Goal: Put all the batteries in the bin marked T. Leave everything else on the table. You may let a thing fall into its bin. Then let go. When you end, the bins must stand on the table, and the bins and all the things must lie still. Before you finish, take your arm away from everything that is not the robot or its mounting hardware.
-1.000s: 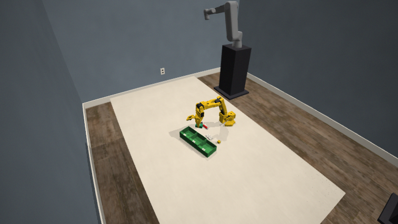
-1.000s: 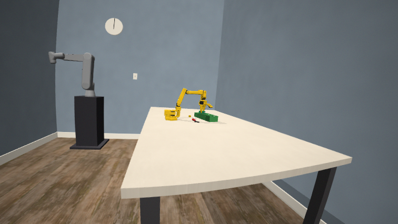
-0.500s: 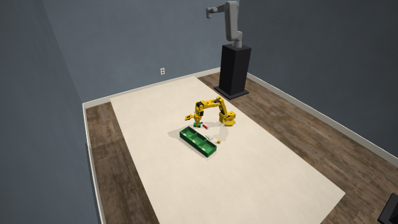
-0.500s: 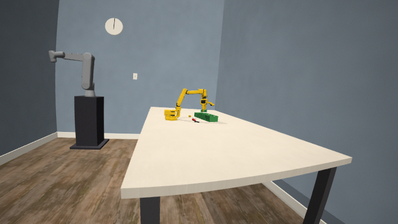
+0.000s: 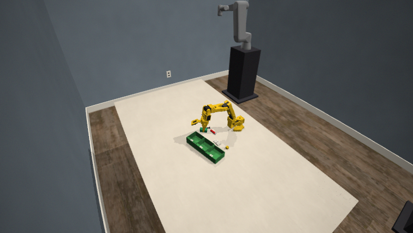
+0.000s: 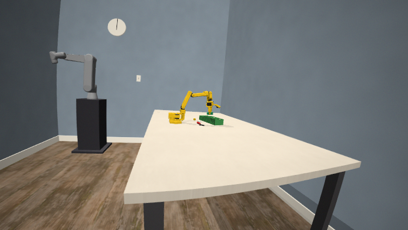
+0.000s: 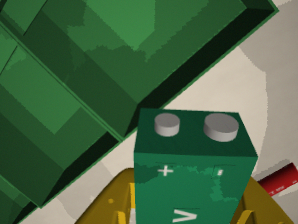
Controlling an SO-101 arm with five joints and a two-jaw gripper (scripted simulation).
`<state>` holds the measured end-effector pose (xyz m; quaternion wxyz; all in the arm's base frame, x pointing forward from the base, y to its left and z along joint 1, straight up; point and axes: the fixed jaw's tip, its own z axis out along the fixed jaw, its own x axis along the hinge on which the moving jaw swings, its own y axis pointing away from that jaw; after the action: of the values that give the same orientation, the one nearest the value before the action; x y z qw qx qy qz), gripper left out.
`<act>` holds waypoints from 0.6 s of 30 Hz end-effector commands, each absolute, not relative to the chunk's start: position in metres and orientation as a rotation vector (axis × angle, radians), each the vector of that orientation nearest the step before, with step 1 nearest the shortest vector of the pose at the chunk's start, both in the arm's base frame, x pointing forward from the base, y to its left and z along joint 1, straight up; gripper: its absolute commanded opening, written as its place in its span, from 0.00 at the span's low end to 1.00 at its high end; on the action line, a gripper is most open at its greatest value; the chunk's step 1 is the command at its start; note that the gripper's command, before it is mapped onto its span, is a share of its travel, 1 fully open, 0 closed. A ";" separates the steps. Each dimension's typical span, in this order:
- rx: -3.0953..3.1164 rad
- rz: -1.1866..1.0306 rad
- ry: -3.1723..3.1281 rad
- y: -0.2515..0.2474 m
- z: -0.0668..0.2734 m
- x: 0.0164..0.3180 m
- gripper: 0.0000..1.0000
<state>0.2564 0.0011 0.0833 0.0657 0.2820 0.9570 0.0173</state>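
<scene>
While the gripper point(image 5: 204, 130) point(image 6: 209, 113) point(image 7: 192, 200) clasped the green battery point(image 5: 201, 129) point(image 6: 211, 113) point(image 7: 195, 172), the green bins point(image 5: 218, 158) point(image 6: 218, 122) point(image 7: 121, 137) stood between the desk's point(image 5: 231, 185) point(image 6: 228, 154) long edges. A red cylinder point(image 5: 212, 131) point(image 6: 198, 123) point(image 7: 281, 180) lay nearby.

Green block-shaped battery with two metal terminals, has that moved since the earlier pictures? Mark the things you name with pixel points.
Yes, the green block-shaped battery point(image 5: 201, 129) point(image 6: 208, 113) point(image 7: 195, 162) has moved: in the top view, leftward, away from the small red cylinder point(image 5: 212, 131) point(image 6: 198, 122) point(image 7: 281, 180).
</scene>
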 end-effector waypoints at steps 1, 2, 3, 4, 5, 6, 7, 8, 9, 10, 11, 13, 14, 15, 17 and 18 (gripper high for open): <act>0.818 0.073 2.834 -0.001 0.096 0.262 0.00; 0.806 0.072 2.835 -0.001 0.096 0.262 0.00; 0.792 0.072 2.836 -0.001 0.096 0.263 0.00; 0.776 0.071 2.837 -0.001 0.096 0.264 0.00; 0.758 0.070 2.839 -0.001 0.096 0.265 0.00; 0.737 0.069 2.840 -0.001 0.096 0.266 0.00; 0.716 0.068 2.841 -0.001 0.096 0.267 0.00; 0.692 0.067 2.842 -0.001 0.096 0.269 0.00; 0.669 0.066 2.843 -0.001 0.096 0.270 0.00; 0.644 0.064 2.844 -0.001 0.096 0.271 0.00; 0.644 0.064 2.844 -0.001 0.096 0.271 0.00; 0.620 0.062 2.844 -0.001 0.096 0.272 0.00; 0.596 0.061 2.845 -0.001 0.096 0.274 0.00; 0.573 0.059 2.845 -0.001 0.096 0.275 0.00; 0.531 0.055 2.844 -0.001 0.096 0.277 0.00; 0.513 0.054 2.844 -0.001 0.096 0.278 0.00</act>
<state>0.2677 0.0008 0.0820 0.0841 0.1932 0.9774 0.0140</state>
